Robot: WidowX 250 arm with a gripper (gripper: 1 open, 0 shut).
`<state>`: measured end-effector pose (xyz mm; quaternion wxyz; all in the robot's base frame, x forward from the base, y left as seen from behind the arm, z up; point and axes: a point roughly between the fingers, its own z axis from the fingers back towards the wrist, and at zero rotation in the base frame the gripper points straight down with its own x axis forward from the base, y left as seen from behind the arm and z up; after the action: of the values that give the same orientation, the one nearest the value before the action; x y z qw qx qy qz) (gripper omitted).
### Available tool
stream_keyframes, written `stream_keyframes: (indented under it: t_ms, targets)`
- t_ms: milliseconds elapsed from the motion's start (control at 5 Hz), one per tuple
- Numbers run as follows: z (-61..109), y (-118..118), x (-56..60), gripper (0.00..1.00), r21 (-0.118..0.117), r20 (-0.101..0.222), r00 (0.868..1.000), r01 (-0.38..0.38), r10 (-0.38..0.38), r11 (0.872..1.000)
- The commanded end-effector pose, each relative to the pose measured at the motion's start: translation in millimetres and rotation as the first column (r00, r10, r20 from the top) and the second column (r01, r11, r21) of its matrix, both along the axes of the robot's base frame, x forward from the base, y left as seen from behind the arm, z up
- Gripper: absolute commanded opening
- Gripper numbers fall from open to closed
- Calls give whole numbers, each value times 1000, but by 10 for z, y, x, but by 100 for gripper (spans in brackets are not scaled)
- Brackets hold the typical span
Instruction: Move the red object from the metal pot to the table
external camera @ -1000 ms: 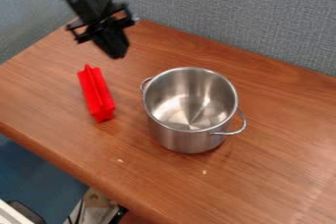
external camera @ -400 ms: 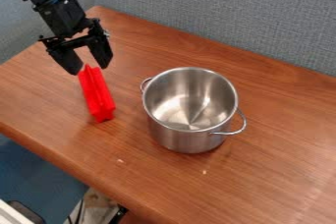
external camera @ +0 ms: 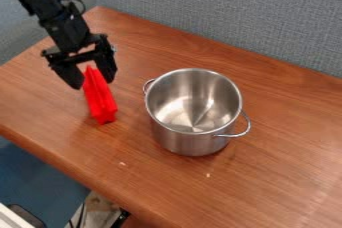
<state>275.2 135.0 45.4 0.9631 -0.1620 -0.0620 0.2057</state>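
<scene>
The red object (external camera: 99,97) is a bright red bar lying on the table (external camera: 267,162), left of the metal pot (external camera: 197,110). The pot stands upright and shows nothing inside. My gripper (external camera: 80,67) hangs over the far end of the red bar with its jaws spread open, one black finger on each side of that end. Whether the fingers touch the bar I cannot tell.
The table's front edge runs diagonally along the lower left, with floor and clutter below it. A grey-blue wall rises behind the table. Bare wood lies right of and behind the pot.
The gripper came down and left from the back of the table onto the far end of the red bar, jaws spread. The bar and pot have not moved.
</scene>
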Motion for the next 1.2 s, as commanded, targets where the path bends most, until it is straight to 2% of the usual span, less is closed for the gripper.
stream_keyframes:
  t_ms: [0,200,400,600,800,1000]
  targets:
    - [-153,-21,-23,100,25,-19,999,-43,44,999]
    - [48,-32,33,100,17,23,996,-90,90,996]
    - [139,-15,93,100,13,43,990,-138,137,990]
    - [304,-120,11,0,25,68,991,-115,113,993]
    - [532,-195,-54,0,36,107,991,-83,79,996]
    - [810,-218,13,0,-2,129,987,-96,95,995]
